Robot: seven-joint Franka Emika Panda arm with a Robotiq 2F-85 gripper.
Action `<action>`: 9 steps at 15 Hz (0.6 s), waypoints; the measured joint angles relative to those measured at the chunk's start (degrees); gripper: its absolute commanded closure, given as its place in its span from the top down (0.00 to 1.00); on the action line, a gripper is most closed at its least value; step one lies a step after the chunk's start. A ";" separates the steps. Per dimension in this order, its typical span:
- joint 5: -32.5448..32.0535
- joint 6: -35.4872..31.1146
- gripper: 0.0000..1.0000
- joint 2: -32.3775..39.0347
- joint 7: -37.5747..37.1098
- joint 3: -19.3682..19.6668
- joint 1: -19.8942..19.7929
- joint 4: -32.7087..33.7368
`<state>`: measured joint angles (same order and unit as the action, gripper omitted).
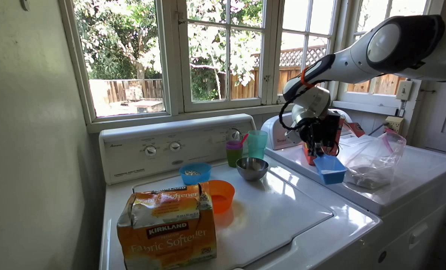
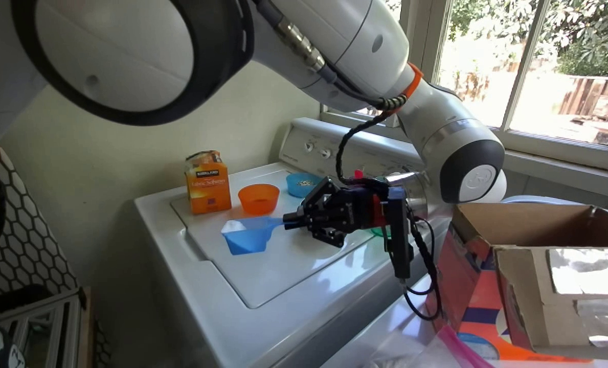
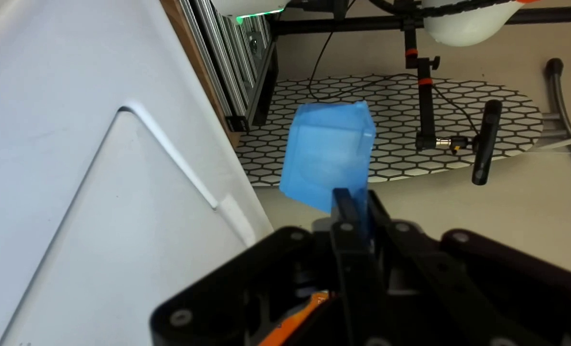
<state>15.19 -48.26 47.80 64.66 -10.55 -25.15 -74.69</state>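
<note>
We've got a blue scoop, black claw, orange bowl, hexagon-patterned black-and-white board, plus a shadowy cup that's probably teal.

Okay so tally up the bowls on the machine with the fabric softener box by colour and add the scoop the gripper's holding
Blue bowl: 1
Orange bowl: 1
Silver bowl: 1
Blue scoop in the gripper: 1
Total: 4

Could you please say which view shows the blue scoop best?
An exterior view: there the blue scoop shows side on, its handle clamped in the gripper, white contents visible. In an exterior view its cup and contents show, but barely the handle; the wrist view shows the cup, fingers mostly hiding its handle.
</note>
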 measured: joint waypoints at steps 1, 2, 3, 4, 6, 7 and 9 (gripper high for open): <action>0.01 0.00 0.02 0.00 -0.23 1.05 0.54 0.37; 0.01 0.00 0.02 0.01 -0.46 1.92 1.02 0.70; 0.01 0.00 0.02 0.05 -0.58 2.60 1.41 0.95; 0.01 0.00 0.02 0.09 -0.59 3.12 1.72 1.06; 0.01 0.00 0.02 0.31 -0.59 3.71 2.14 1.14; 0.10 0.00 0.02 0.41 -0.59 3.82 2.25 1.26; 0.32 -0.18 0.02 0.52 -0.59 4.17 2.50 1.55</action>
<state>15.51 -48.44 48.32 64.07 -6.37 -22.65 -73.14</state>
